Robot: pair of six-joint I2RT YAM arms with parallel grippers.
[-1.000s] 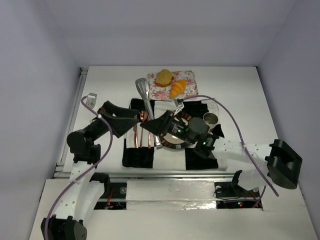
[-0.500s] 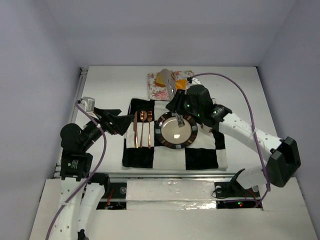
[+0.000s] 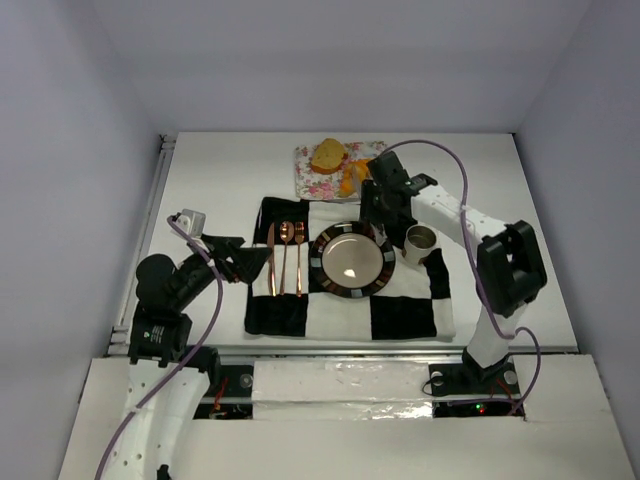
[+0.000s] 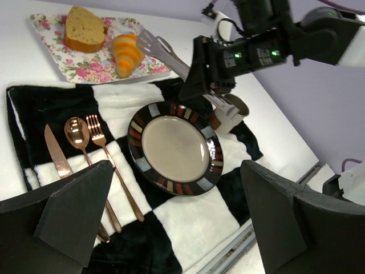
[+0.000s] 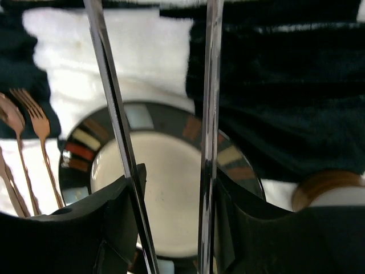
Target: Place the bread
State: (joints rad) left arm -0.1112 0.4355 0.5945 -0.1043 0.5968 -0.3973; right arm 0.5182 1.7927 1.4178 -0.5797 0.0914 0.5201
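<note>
At the floral tray [image 3: 310,183], the right gripper [image 5: 174,194] — jaws clamped on tongs [image 4: 154,44] — has shifted beside the croissant [image 4: 126,52], nothing lifted yet; left gripper [image 4: 185,222] jaws gape empty.

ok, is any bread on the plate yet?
No, the plate is bare; the croissant and the bread slice both lie on the floral tray.

The left gripper [image 4: 177,168] is held with its fingers [image 4: 74,211] spread wide; the right gripper [image 5: 178,188] is closed on tongs [image 5: 209,85], its arm stretched forward.
</note>
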